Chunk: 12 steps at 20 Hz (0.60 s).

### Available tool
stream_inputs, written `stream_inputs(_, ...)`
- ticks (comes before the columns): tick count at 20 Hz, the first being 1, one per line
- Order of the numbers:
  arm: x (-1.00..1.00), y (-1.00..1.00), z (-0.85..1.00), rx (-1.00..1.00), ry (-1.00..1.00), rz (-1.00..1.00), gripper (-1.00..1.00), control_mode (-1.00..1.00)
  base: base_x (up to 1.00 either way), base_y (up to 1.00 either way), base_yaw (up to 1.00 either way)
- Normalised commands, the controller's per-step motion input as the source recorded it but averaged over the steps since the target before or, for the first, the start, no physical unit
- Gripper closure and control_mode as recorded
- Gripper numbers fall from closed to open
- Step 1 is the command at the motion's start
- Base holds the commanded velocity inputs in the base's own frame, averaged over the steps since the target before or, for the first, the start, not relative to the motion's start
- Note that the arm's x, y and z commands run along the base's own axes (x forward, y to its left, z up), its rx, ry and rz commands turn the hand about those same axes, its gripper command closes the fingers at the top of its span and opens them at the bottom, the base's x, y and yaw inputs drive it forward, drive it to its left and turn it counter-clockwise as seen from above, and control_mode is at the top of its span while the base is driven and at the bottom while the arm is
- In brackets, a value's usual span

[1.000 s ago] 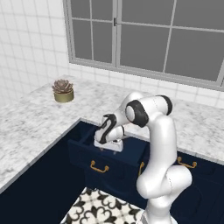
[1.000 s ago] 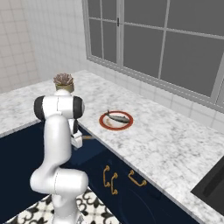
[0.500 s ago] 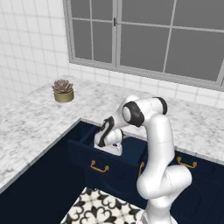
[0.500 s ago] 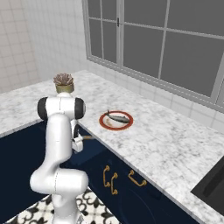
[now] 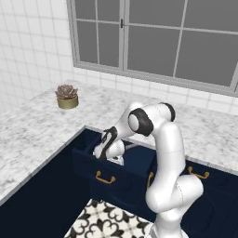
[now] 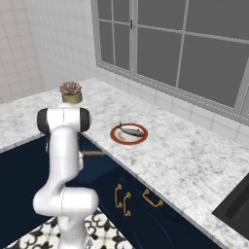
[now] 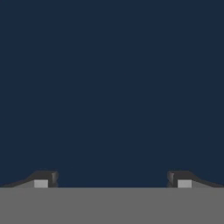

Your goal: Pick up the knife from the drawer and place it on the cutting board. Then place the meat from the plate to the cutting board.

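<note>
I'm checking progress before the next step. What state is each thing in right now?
Navy-blue box drawer with brass handle: pulled open.
Hand: open, empty, facing a plain navy surface.
Fish-shaped grey-silver meat: lying on the plate.
Round red-rimmed white plate: on the marble counter, holding the meat.

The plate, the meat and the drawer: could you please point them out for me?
plate (image 6: pixel 116 138): right base view, red-orange rim, left side.
meat (image 6: pixel 132 131): right base view, middle of the grey body.
drawer (image 5: pixel 88 167): left base view, navy front panel.
</note>
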Motion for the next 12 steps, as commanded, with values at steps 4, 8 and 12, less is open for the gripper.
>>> stream_inputs(4, -0.41, 0.71, 0.00, 0.00, 0.00, 0.00, -1.00, -1.00, 0.00, 0.00, 0.00)
stream_inputs(8, -0.41, 0.61, 0.02, 0.00, 0.00, 0.00, -1.00, -1.00, 0.00, 0.00, 0.00)
stream_inputs(12, -0.23, 0.53, 0.21, -0.02, 0.00, 0.00, -1.00, -1.00, 0.00, 0.00, 0.00)
